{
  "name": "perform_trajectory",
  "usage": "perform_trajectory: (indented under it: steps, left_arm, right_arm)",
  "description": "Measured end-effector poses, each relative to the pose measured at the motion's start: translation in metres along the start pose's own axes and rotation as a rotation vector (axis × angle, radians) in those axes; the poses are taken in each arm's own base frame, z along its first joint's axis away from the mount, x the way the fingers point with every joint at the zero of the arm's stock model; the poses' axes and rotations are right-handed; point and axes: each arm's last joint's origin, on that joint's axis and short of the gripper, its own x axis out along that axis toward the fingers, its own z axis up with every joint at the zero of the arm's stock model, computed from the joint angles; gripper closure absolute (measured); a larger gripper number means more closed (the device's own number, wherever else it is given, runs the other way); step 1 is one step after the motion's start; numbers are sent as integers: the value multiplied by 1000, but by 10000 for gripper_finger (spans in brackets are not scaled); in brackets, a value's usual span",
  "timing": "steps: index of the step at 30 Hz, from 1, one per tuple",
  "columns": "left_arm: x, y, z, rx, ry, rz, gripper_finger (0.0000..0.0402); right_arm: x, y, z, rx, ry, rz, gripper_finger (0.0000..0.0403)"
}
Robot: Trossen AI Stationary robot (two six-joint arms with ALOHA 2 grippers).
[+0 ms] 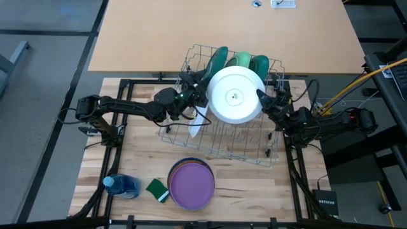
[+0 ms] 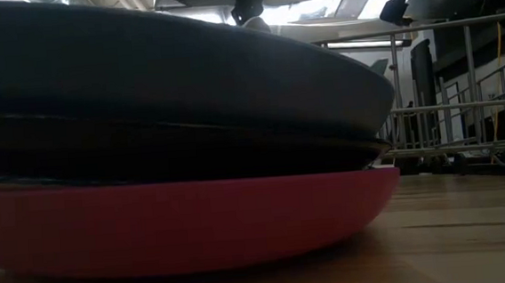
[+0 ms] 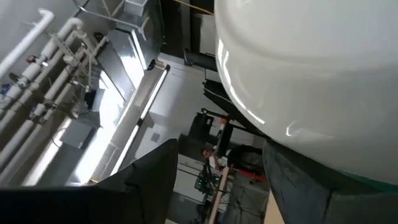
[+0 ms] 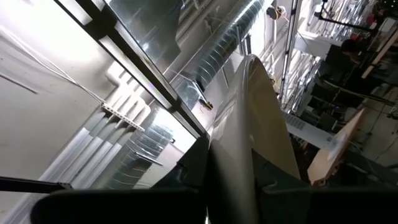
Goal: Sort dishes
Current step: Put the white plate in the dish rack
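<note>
The right gripper pinches the rim of a white plate, holding it flat above the wire dish rack near the bench's far edge. The left gripper sits at the plate's opposite rim with its fingers spread, and whether they touch the rim cannot be told from above. Behind the white plate, green plates stand on edge in the rack's far side. Close to the bench's near edge lies a stack of plates with a purple one on top; just beside it are a small green sponge and, nearer the near left corner, a blue bottle.

In the low view the stack fills most of the frame (dark plates over a red-looking bottom one), resting on the wooden bench, with the rack's wires behind it to the right.

The left wrist view shows the white plate's underside just above that arm's own spread fingers.

The right wrist view shows the plate edge-on, its rim clamped between the right arm's dark fingers.
</note>
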Motion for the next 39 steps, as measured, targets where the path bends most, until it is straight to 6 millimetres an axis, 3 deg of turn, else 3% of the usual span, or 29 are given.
perform_trajectory:
  steps: [13, 26, 39]
  left_arm:
    - [0, 4, 0, -55, 6, 37, 176]
    - [-1, 15, -3, 40, 124, 106, 176]
    - [-1, 15, -4, 40, 127, 107, 176]
  right_arm:
    - [0, 0, 1, 0, -22, -14, 360]
    - [0, 4, 5, -11, -53, 19, 360]
    - [-8, 26, 26, -45, -109, 97, 360]
